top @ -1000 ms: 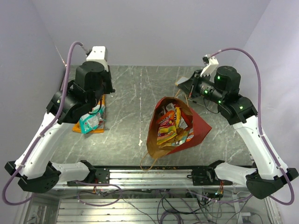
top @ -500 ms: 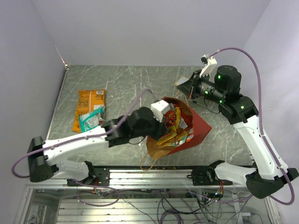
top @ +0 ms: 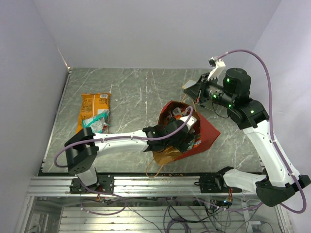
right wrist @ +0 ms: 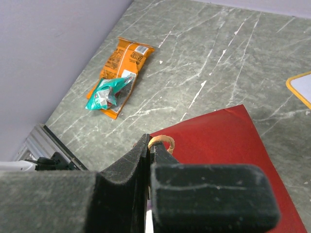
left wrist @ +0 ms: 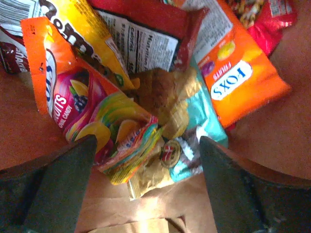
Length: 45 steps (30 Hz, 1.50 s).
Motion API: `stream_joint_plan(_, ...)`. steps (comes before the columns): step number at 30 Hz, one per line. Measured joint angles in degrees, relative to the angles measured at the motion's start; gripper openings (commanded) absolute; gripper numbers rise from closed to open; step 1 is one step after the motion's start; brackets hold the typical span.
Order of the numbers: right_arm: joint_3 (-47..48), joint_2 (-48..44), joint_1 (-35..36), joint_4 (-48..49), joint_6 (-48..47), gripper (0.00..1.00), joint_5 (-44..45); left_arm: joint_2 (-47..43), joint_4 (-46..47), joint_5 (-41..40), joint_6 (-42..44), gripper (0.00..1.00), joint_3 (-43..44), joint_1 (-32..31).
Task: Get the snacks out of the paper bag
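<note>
Jaws of the left gripper [left wrist: 146,145] stood wide apart with nothing between them, one dark finger [left wrist: 58,189] at the lower left of the wrist view and the other at the lower right. They hung inside the large red paper bag [top: 208,130] with its brown kraft lining, right of centre in the top view. Below them lay a heap of packets:
- orange fruit-candy packet [left wrist: 73,92], left;
- orange FOXS packet [left wrist: 243,82], upper right;
- teal wrapper [left wrist: 210,124], centre right;
- yellow packet [left wrist: 92,34], top;
- dark-red packet [left wrist: 146,14], top centre.

The right gripper [right wrist: 148,145] was closed. A thin tan loop handle [right wrist: 162,141] showed right at its tips; could not tell whether it was pinched.

Outside the bag, two packets lay on the grey marbled table [top: 136,92] at the left of the top view: a flat orange chip bag [top: 92,104], and a crumpled teal packet [top: 97,121] overlapping its lower end.
</note>
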Motion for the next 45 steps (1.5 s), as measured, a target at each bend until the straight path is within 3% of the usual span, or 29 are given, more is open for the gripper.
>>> stream_joint_plan(12,0.0,0.0,0.0,0.0,0.8,0.00,-0.3,4.9,-0.8,-5.6,0.3,0.98,2.5,0.0)
stream_joint_plan(17,0.0,0.0,0.0,0.1,1.0,0.00,-0.5,7.3,-1.7,-6.9,0.2,0.78,2.4,0.9)
stream_joint_plan(20,0.0,0.0,0.0,0.1,1.0,0.00,-0.6,8.6,-2.5,-6.9,0.1,0.49,2.4,2.2)
stream_joint_plan(23,0.0,0.0,0.0,0.1,1.0,0.00,-0.6,8.8,-2.7,-7.0,0.0,0.32,2.5,2.7)
stream_joint_plan(26,0.0,-0.2,0.0,0.1,1.0,0.00,-0.6,8.8,-3.5,-7.3,0.2,0.19,2.8,2.8)
stream_joint_plan(31,0.0,-0.3,0.0,0.2,1.0,0.00,-0.7,8.6,-5.3,-7.5,0.1,0.07,3.7,2.8)
stream_joint_plan(45,0.0,-0.2,0.0,0.2,1.0,0.00,-0.8,-2.2,-10.1,0.3,-0.4,0.07,4.3,3.0)
